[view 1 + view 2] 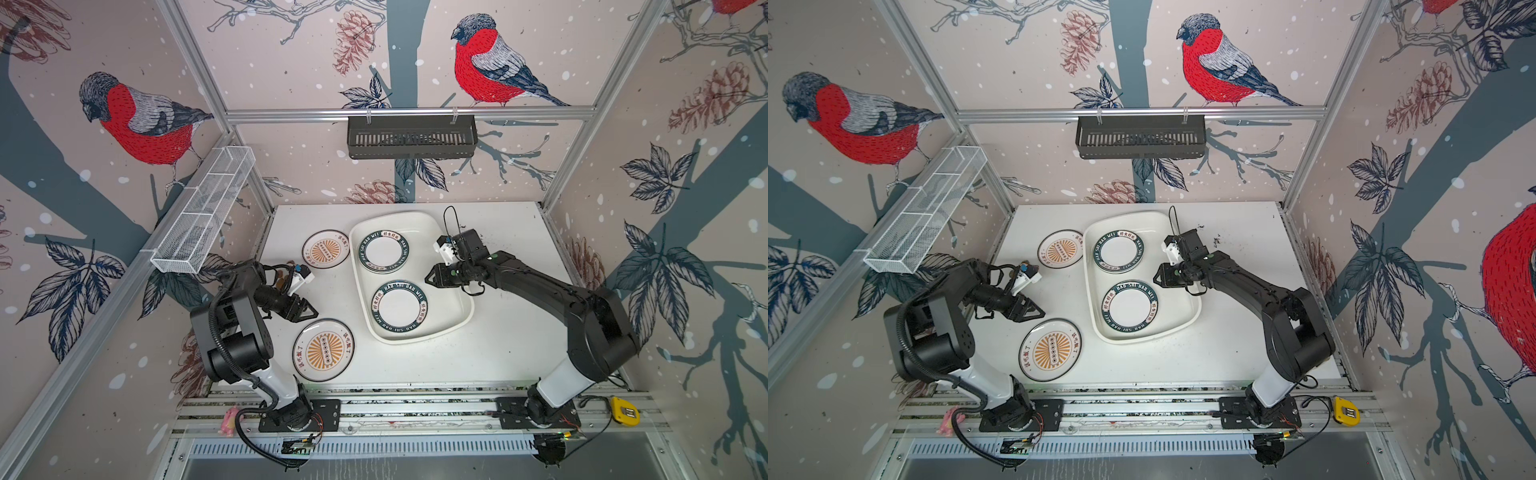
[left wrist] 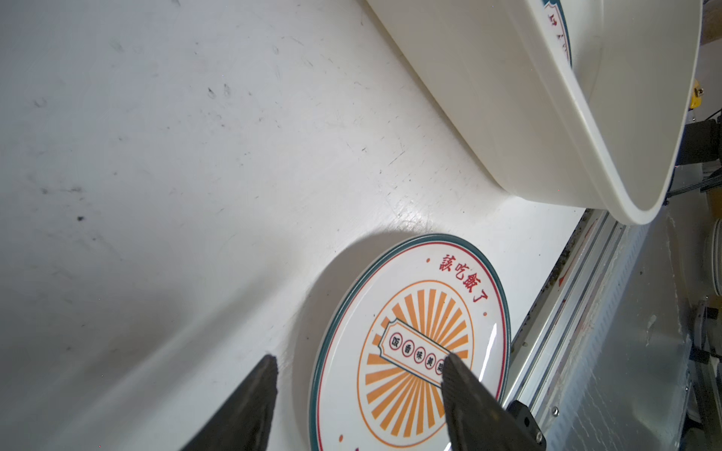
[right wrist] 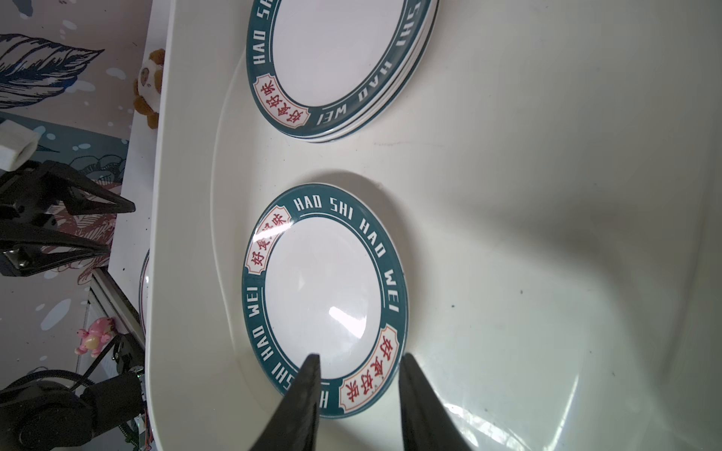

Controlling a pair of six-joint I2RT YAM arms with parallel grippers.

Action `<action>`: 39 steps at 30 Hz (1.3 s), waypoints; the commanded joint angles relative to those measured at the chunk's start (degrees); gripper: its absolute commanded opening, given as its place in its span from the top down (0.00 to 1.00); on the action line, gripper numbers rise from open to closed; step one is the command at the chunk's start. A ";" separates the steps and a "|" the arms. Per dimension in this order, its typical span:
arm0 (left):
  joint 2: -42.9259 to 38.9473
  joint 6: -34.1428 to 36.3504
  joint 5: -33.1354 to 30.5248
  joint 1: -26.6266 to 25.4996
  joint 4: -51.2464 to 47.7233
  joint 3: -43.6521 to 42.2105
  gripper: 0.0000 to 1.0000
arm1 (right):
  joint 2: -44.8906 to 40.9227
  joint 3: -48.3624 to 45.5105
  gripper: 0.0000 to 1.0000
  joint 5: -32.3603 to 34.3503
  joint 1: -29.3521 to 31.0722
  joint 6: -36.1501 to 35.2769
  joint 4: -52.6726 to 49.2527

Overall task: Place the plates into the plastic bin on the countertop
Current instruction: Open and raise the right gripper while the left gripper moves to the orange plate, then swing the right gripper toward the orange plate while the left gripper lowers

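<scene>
Left of the plastic bin (image 1: 419,230), the left claw (image 1: 309,310) hangs partly open and empty above the table (image 1: 498,332), just beside a sunburst plate (image 1: 323,350). Inside the bin lie green-rimmed plates (image 1: 399,306). Over the bin the right claw (image 1: 429,277), partly open, grips nothing.

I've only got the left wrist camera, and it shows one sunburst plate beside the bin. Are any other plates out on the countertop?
Observer: Yes, a second sunburst plate lies on the countertop, beside the plastic bin's far left corner.
Operator: What's inside the bin?
Observer: Two green-rimmed plates show from above: the near one, and the far one, which tops a stack.
Operator: And the right end effector?
Observer: It hangs open over the bin's right side, holding nothing.
</scene>
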 commanded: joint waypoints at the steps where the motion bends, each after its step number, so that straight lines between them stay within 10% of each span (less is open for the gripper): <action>1: 0.91 2.56 -1.48 -0.05 -0.64 -0.70 0.32 | -1.59 -2.07 0.64 0.34 -0.14 2.29 2.98; 30: 8.78 6.02 -5.70 0.54 1.90 -2.13 0.42 | -7.22 -9.68 0.66 -2.26 -0.02 4.79 10.94; 39: 8.00 5.41 -5.32 1.06 2.55 -1.98 0.42 | -16.70 -8.03 0.65 2.62 14.34 2.00 10.75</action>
